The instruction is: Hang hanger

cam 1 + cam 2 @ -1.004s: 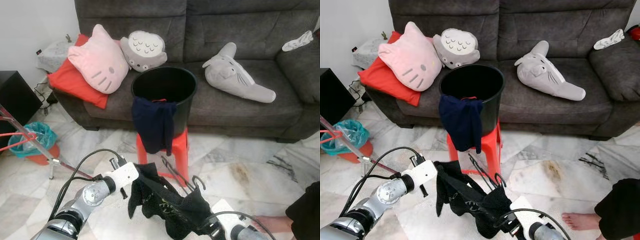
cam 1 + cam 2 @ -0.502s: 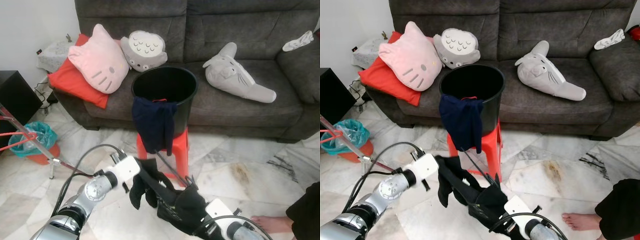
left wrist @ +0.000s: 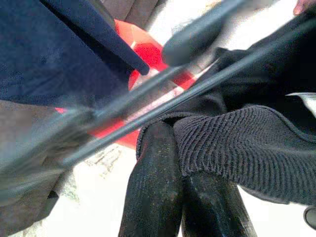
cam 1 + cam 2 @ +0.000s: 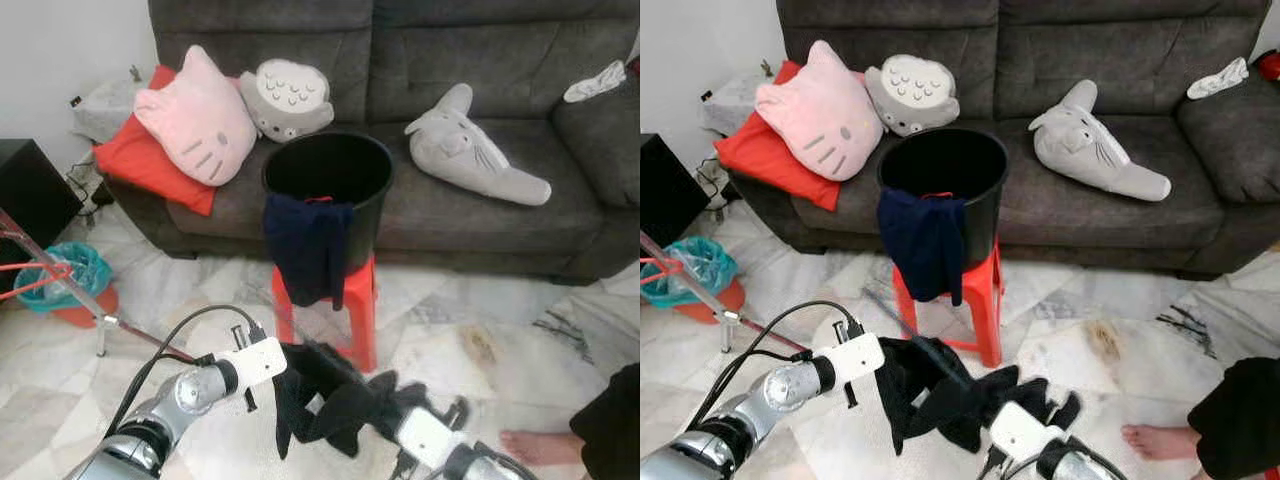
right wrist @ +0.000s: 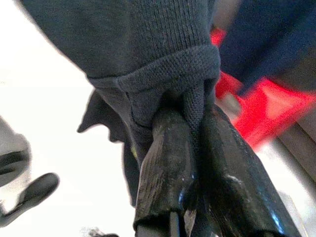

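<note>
A: From the head, what do we see?
B: Both grippers low over the marble floor, sharing one black garment before the red stool; one bucket, three plush pillows.
A: And our left wrist?
B: The left gripper, jaws pinching ribbed cloth; the hanger crosses as blurred dark bars.
A: Our right?
B: The right gripper, jaws pressed on a knitted fold.
</note>
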You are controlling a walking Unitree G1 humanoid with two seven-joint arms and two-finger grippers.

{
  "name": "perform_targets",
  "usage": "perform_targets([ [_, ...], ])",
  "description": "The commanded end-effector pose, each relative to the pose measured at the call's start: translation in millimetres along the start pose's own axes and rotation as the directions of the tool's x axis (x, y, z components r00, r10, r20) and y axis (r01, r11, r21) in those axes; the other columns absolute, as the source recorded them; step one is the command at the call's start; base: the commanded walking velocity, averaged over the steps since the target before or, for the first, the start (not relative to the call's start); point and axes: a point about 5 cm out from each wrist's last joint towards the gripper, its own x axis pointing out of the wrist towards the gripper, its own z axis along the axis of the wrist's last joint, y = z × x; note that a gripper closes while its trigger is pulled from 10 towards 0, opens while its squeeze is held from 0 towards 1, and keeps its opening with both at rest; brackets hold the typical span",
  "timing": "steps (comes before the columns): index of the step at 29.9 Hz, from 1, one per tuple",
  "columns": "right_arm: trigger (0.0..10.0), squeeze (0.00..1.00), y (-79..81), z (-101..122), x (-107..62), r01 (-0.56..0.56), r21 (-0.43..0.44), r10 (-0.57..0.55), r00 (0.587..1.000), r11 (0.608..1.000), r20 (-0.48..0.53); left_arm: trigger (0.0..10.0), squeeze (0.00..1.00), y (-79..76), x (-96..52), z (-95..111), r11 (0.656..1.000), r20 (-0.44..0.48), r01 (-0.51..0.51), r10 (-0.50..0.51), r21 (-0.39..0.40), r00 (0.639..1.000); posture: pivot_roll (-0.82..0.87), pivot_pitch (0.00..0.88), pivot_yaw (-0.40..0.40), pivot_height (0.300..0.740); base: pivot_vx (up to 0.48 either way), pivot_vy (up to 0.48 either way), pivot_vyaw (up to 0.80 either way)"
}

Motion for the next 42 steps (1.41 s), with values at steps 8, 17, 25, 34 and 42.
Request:
perform_targets([
  [8, 10.0, 0.0, -7.7, -12.2, -1.7, 0.05, 0.021, -0.047, 0.994, 0.999, -0.097, 10.0, 0.0, 2.9, -5.3, -6.6, 1.0, -0.026, 0.001, -0.001, 0.014, 1.0, -0.08, 0.063, 0.096, 0.74, 0.0, 0.0, 0.0],
  [17, 10.0, 0.0, -6.1, -15.7, -12.6, -0.039, 0.011, 0.04, 0.996, 0.999, -0.075, 10.0, 0.0, 12.2, -7.1, -5.6, 0.999, -0.015, -0.053, 0.053, 0.009, 0.998, -0.08, 0.063, 0.094, 0.74, 0.0, 0.0, 0.0],
  [25, 10.0, 0.0, -10.5, -0.9, -10.7, 0.021, -0.097, -0.019, 1.0, 0.995, 0.021, 10.0, 0.0, 13.5, -5.3, -2.4, 0.998, -0.001, -0.059, 0.059, 0.012, 0.998, -0.08, 0.063, 0.095, 0.74, 0.0, 0.0, 0.0],
  [34, 10.0, 0.0, -10.0, 21.1, -11.8, 0.111, -0.12, -0.093, 0.985, 0.987, 0.149, 10.0, 0.0, 11.0, -3.9, -2.9, 0.999, -0.013, -0.048, 0.048, 0.011, 0.999, -0.08, 0.065, 0.093, 0.74, 0.0, 0.0, 0.0],
  [42, 10.0, 0.0, 11.2, 29.7, -14.7, 0.09, -0.075, -0.075, 0.981, 0.993, 0.179, 10.0, 0.0, 13.7, -1.1, -2.3, 0.998, -0.037, -0.05, 0.051, 0.021, 0.998, -0.09, 0.063, 0.091, 0.74, 0.0, 0.0, 0.0],
])
